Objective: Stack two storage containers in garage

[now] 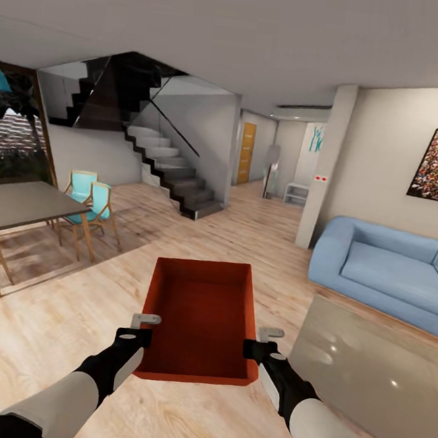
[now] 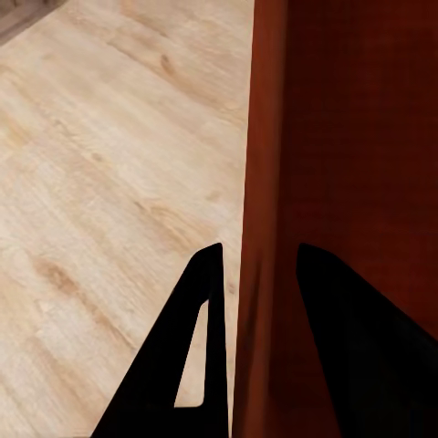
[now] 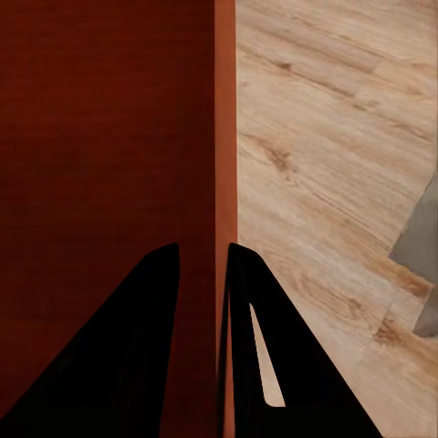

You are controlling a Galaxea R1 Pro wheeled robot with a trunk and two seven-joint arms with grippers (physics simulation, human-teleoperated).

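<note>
A red-orange open-top storage container (image 1: 199, 312) hangs in front of me above the light wood floor of the living room, held level between both arms. My left gripper (image 1: 143, 338) is shut on its left wall (image 2: 274, 182), one finger on each side of that wall. My right gripper (image 1: 258, 349) is shut on its right wall (image 3: 224, 137) in the same way. The container is empty inside.
A blue sofa (image 1: 390, 269) stands at the right with a glossy grey coffee table (image 1: 371, 372) in front of it. A dark dining table (image 1: 16, 206) and teal chairs (image 1: 92, 201) are at the left. Stairs (image 1: 176, 173) rise ahead; a hallway with an orange door (image 1: 246, 153) lies beyond.
</note>
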